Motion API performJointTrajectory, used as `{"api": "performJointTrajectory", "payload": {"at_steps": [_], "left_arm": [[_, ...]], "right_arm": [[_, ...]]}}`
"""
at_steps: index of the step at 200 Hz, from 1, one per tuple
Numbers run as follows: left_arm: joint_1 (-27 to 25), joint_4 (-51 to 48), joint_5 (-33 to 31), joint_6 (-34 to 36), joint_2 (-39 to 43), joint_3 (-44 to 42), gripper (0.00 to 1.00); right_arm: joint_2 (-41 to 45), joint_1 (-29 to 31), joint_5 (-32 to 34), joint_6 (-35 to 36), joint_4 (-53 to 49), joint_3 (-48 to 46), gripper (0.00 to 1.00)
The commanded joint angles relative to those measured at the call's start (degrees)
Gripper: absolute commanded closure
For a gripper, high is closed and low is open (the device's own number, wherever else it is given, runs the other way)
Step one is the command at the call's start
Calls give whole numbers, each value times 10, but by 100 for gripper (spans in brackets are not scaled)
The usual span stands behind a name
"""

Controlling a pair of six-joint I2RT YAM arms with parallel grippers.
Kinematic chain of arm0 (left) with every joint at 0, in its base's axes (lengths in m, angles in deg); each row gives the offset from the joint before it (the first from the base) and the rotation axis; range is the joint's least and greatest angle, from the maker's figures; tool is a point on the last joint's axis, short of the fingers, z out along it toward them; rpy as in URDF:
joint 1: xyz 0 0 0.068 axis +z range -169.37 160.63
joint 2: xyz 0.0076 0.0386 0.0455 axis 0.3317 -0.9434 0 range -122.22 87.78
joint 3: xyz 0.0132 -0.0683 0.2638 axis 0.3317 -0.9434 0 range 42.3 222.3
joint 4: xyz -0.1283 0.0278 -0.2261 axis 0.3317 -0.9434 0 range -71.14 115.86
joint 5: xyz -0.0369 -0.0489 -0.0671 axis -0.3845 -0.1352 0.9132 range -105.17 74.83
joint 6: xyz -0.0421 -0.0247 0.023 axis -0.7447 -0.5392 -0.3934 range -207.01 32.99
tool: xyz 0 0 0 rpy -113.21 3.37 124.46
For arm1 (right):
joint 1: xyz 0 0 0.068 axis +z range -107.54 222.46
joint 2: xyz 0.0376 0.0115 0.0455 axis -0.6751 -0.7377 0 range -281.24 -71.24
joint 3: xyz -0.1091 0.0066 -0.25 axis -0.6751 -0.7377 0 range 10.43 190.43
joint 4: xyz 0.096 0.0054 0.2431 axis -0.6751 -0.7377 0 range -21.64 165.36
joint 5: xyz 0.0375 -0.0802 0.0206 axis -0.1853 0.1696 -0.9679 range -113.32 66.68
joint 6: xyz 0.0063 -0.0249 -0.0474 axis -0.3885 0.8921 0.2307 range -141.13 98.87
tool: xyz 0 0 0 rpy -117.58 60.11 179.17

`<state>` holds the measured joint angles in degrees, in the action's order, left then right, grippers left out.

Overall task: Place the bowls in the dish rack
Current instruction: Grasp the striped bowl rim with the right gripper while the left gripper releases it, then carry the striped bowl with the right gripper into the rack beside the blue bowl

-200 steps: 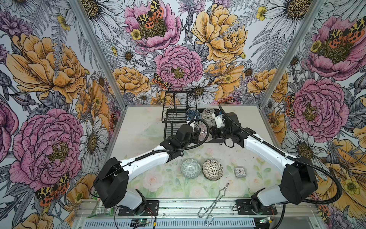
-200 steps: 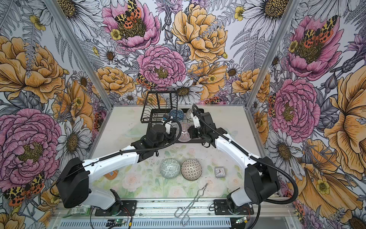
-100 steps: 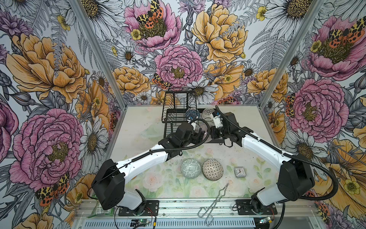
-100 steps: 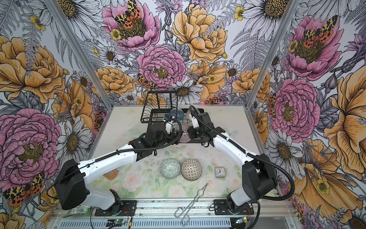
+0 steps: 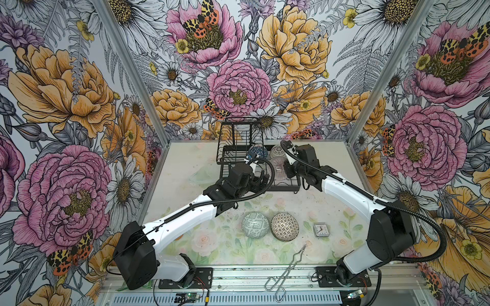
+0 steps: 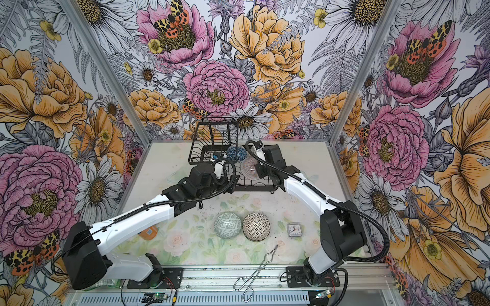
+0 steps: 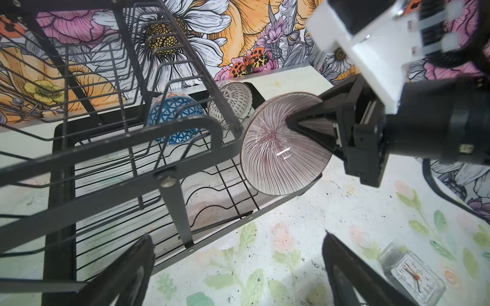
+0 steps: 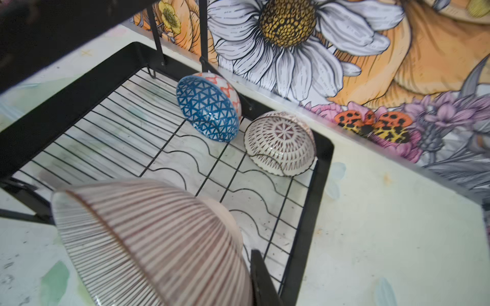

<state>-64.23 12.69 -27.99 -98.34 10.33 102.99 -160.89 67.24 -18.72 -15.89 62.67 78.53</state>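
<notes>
**Left side.** A pale green shape is printed on the table just beside the dish rack [image 5: 221, 161]. It is not part of the load. The left gripper [image 7: 237, 235] hovers at the rack's front edge with its fingers spread wide and nothing between them. It touches no bowl and appears free for another pick.

**Rack.** Two bowls sit at the far end of the base tray, under and beside the raised tier. The blue-triangle bowl [image 8: 209, 108] stands on edge, and the dotted bowl [image 8: 279, 143] is tipped against the tray's corner. Both rest in the wavy wires, which are shaped to stop a rim rolling. The nearer slots are vacant.

**Right side.** The right gripper [image 7: 289, 122] is clamped on the rim of the pink-striped bowl [image 7: 281, 159], with one finger inside the wall and one outside. The bowl hangs on edge above the tray's near right portion. It cannot be confirmed whether it touches the wires. The rim pinch is judged deliberate, since it presents the bowl upright and ready for a slot.

**Table front.** The maze bowl [image 5: 255, 224] and mosaic bowl [image 5: 284, 226] sit side by side and unloaded, with a small clock [image 5: 321, 229] to their right. The mint bowl could not be located.

**Assessment.** Two bowls are racked and a third is being placed. At least two remain.
</notes>
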Motion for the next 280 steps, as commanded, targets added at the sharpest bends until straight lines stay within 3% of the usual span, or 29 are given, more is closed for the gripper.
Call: {"api": "performJointTrajectory", "payload": {"at_steps": [1, 39, 123, 163, 241, 280], "left_arm": [[11, -11, -2, 12, 12, 1, 1], [30, -14, 31, 4, 1, 12, 1], [40, -9, 41, -1, -6, 17, 1], [40, -10, 35, -5, -5, 14, 1], [37, -17, 33, -7, 3, 8, 1], [37, -20, 32, -4, 4, 11, 1]], "right_arm": [[24, -1, 76, 107, 168, -34, 100], [33, 3, 102, 272, 414, -152, 100], [5, 10, 144, 465, 662, -238, 100], [-53, 10, 142, 547, 739, -242, 100], [-177, 16, 105, 637, 776, -162, 100], [-217, 17, 81, 649, 788, -130, 100]]}}
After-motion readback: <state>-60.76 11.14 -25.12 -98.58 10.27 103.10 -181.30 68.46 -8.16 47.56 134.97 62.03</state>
